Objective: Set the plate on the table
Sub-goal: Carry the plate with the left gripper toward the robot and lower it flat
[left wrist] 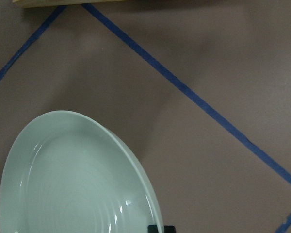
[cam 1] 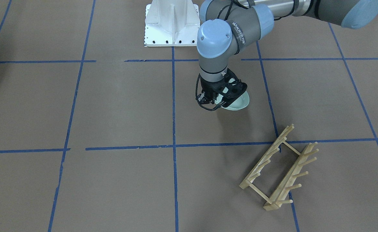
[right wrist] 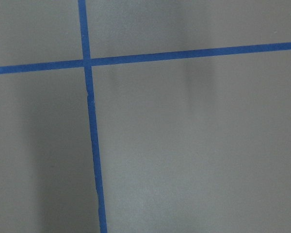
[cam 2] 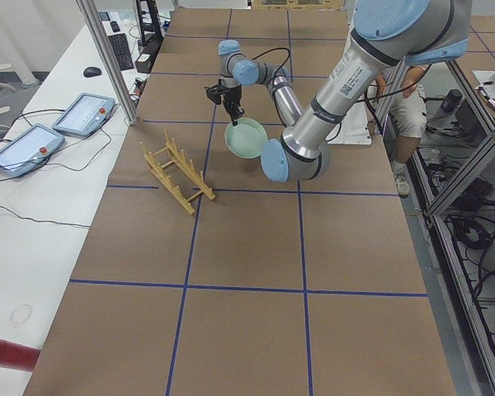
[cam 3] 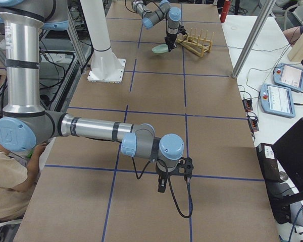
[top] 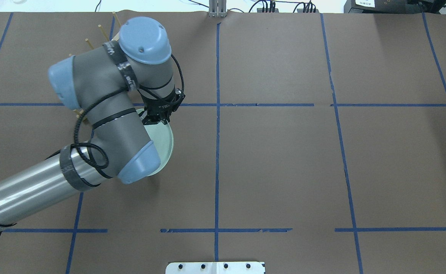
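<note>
Plate (cam 1: 240, 103), pale mint green, hangs tilted over the table (cam 1: 111, 106), its rim pinched by the left gripper (cam 1: 223, 98), near a wooden rack (cam 1: 279, 167). Right gripper (cam 3: 161, 187): opening cannot be judged.

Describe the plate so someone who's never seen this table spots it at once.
On the brown table with its blue tape grid, find the left gripper. It holds the plate by the rim: round, pale mint green, unlike the wooden peg rack nearby.

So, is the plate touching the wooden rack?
Apart. The exterior front-facing view shows a stretch of bare table between the plate and the wooden rack.
</note>
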`<act>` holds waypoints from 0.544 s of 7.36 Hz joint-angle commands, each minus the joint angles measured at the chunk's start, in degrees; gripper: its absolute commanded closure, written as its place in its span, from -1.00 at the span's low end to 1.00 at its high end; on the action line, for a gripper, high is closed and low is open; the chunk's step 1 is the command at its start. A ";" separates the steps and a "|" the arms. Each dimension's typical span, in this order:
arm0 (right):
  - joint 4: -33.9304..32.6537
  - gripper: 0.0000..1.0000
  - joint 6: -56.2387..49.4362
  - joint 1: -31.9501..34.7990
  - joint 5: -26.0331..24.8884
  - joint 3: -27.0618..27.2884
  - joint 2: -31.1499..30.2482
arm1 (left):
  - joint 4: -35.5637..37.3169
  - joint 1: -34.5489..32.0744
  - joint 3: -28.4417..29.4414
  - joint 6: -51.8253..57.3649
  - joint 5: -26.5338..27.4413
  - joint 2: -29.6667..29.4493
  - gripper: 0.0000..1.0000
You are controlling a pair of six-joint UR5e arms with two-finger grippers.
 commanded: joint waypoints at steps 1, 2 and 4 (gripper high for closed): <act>0.00 -1.00 0.00 0.00 0.00 0.00 0.00 | 0.76 3.65 4.90 6.60 2.48 -2.08 1.00; 0.00 -1.00 0.00 0.00 0.00 0.00 0.00 | 0.67 5.92 5.70 6.60 4.33 -2.18 1.00; 0.00 -1.00 0.00 0.00 0.00 0.00 0.00 | 0.58 6.03 5.80 6.78 5.22 -3.05 0.81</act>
